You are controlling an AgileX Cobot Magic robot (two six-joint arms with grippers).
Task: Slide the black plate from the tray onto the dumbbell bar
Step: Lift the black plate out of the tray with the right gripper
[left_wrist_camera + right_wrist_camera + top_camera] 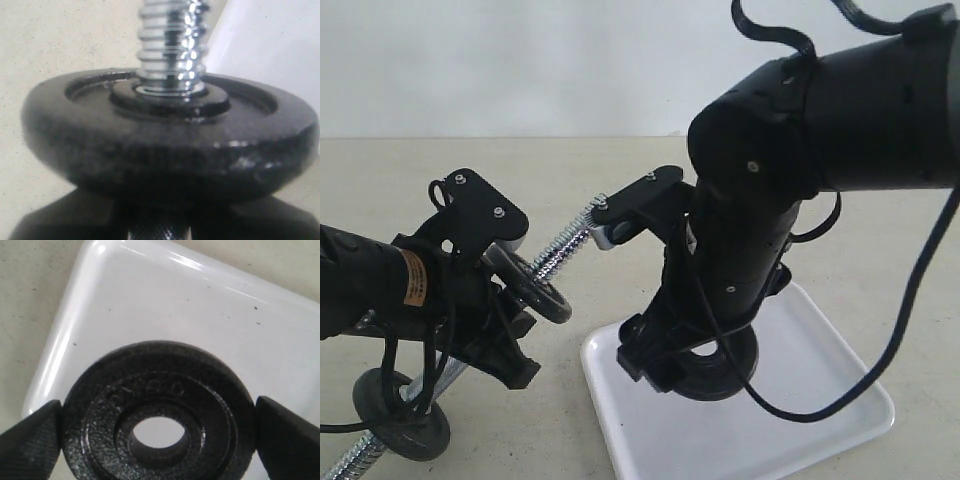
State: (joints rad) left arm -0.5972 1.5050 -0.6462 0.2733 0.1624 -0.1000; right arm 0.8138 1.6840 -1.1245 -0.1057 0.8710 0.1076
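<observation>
The black plate lies over the white tray, and my right gripper reaches down onto it. In the right wrist view the plate fills the gap between both fingers, which press on its rim, with the tray showing through its hole. My left gripper is shut on the knurled middle of the dumbbell bar and holds it slanted, threaded end up toward the right arm. In the left wrist view the threaded end rises out of another disc.
Two other black discs sit on the bar: one just above my left gripper, also in the left wrist view, and one near the bar's low end on the beige table. The right arm's cable hangs over the tray.
</observation>
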